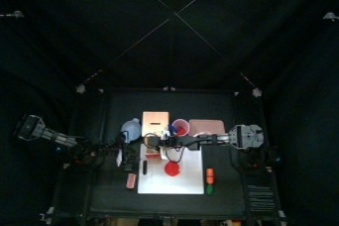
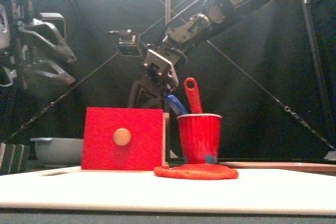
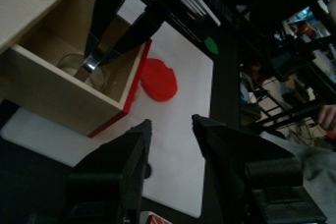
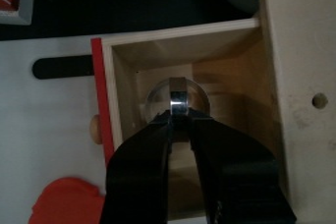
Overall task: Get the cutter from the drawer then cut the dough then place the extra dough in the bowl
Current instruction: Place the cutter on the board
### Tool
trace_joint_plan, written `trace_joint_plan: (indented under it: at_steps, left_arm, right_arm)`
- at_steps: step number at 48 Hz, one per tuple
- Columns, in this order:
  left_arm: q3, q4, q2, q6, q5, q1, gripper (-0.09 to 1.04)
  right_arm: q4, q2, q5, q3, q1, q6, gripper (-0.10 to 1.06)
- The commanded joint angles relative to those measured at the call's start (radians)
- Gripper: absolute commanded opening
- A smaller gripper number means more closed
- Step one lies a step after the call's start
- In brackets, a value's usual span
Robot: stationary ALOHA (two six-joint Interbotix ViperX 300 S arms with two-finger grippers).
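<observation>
One cutting board (image 2: pixel 79 191), one dough disc (image 2: pixel 197 171), one wooden box (image 3: pixel 39 29), one cutter (image 4: pixel 180 97), one bowl (image 2: pixel 55 149), one cup (image 2: pixel 199 138), two toy knives (image 2: pixel 194 95), one tray (image 1: pixel 208 127)

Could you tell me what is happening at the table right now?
The right end effector is inside the open drawer of the wooden box, closed on the metal cutter. The red dough lies uncut on the white cutting board. The left end effector hangs open beside the board, holding nothing.
</observation>
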Motion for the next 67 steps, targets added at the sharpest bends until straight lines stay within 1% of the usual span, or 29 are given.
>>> trace_joint_plan:
  at_steps: [1, 15, 21, 31, 43, 49, 53, 56, 62, 67]
  left_arm:
    - [-0.011, 0.0, -0.002, 0.002, -0.003, -0.002, 0.78]
    - [-0.011, 0.0, -0.002, 0.002, 0.0, -0.002, 0.78]
    - [-0.011, 0.0, -0.002, 0.002, 0.0, -0.002, 0.78]
    - [-0.008, 0.0, -0.003, 0.002, 0.003, -0.002, 0.78]
    - [-0.008, 0.0, -0.003, 0.002, 0.003, -0.002, 0.78]
    - [-0.008, 0.0, -0.002, 0.002, 0.003, -0.002, 0.78]
    - [-0.008, -0.002, -0.002, 0.002, 0.003, -0.002, 0.78]
    - [-0.008, 0.0, -0.002, 0.002, 0.003, 0.0, 0.78]
    - [-0.009, 0.0, -0.002, 0.003, 0.003, 0.006, 0.78]
    - [-0.015, 0.0, -0.002, 0.003, 0.003, 0.012, 0.78]
  right_arm:
    - [-0.008, -0.037, -0.002, -0.048, -0.002, 0.002, 0.53]
    - [-0.023, -0.114, 0.057, -0.089, 0.002, 0.003, 0.53]
    - [-0.031, -0.164, 0.064, -0.077, 0.003, 0.003, 0.53]
    - [-0.037, -0.265, 0.064, -0.023, 0.018, 0.005, 0.53]
    - [-0.029, -0.417, 0.064, 0.127, 0.071, 0.008, 0.53]
    - [-0.012, -0.505, 0.067, 0.235, 0.109, 0.009, 0.53]
    - [0.014, -0.554, 0.067, 0.302, 0.129, 0.014, 0.53]
    - [0.038, -0.584, 0.069, 0.353, 0.137, 0.023, 0.53]
    - [0.095, -0.629, 0.057, 0.472, 0.135, 0.048, 0.53]
    - [0.114, -0.638, 0.023, 0.548, 0.135, 0.064, 0.53]
